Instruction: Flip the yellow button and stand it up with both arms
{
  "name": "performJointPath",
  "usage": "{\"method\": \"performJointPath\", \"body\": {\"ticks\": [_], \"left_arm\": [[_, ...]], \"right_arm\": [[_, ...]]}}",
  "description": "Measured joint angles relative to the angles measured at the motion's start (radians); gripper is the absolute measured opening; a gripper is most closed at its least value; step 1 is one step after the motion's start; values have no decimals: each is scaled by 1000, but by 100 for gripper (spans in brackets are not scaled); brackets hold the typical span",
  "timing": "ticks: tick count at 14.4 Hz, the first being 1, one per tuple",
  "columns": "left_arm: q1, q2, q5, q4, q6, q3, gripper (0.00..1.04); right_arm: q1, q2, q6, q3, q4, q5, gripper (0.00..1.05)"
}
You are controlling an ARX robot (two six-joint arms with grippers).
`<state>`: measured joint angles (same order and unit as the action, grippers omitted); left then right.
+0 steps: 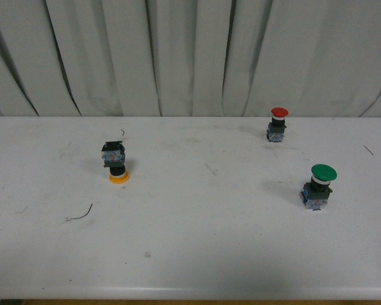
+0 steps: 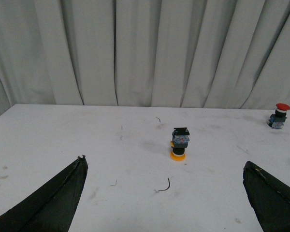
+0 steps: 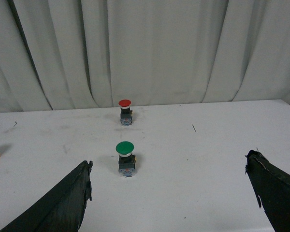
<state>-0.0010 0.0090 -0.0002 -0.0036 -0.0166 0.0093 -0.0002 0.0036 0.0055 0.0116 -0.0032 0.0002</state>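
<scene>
Fingers (image 2: 53,203): spread wide on left gripper (image 2: 164,163) and right gripper (image 3: 169,162), both empty.
Yellow button (image 1: 116,163): stood cap-down on table (image 1: 197,241), left side, well ahead of left gripper.
Risk: uneven squeeze would likely topple or roll it; right gripper crossing might clip green button (image 1: 319,187).

Front view: high on robot body, angled down across table (image 1: 190,254) toward curtain (image 1: 190,57); all 3 buttons in frame, none close.
Left wrist view: low, facing curtain; yellow button (image 2: 179,143) mid-distance, red button (image 2: 279,116) far at edge.
Right wrist view: low, facing curtain; green button (image 3: 125,159) nearest, red behind, yellow clipped at edge.
Red, yellow shared by all 3 views.
</scene>
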Motion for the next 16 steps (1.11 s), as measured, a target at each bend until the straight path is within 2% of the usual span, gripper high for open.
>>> {"method": "performJointPath", "body": {"ticks": [16], "left_arm": [[0,0,0,0,0,0,98]], "right_arm": [[0,0,0,0,0,0,98]]}}
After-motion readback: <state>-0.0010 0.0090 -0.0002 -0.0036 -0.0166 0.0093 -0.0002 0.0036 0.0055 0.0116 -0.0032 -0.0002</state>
